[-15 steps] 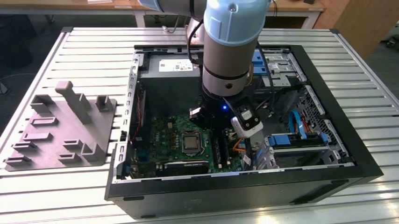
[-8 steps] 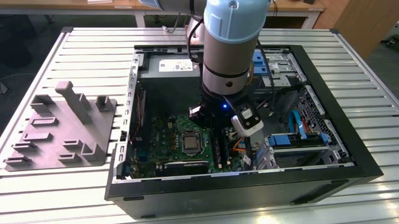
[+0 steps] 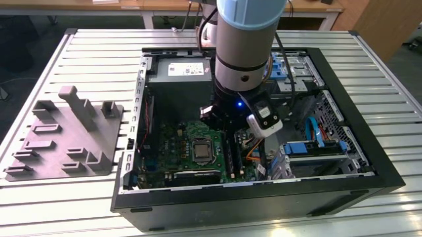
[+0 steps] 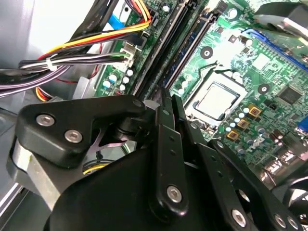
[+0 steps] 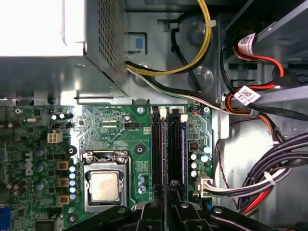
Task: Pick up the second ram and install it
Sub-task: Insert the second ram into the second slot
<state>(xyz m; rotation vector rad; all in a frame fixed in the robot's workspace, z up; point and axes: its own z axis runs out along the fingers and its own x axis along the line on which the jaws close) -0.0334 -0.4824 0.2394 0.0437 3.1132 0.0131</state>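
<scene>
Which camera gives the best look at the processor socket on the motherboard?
The first wrist view: the processor socket is seen nearly straight on, its whole metal frame clear. The second wrist view shows it tilted, beyond the hand's linkages. In the exterior view it is small, beside the arm.

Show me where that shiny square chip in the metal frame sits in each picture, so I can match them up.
Exterior view: the square chip lies on the green board, at the exterior view's left of the long black slots.
First wrist view: the square chip lies beside the slots, on the side away from the cable bundle.
Second wrist view: likewise, chip, slots, cables.
Shared landmark: the long black slots.
</scene>
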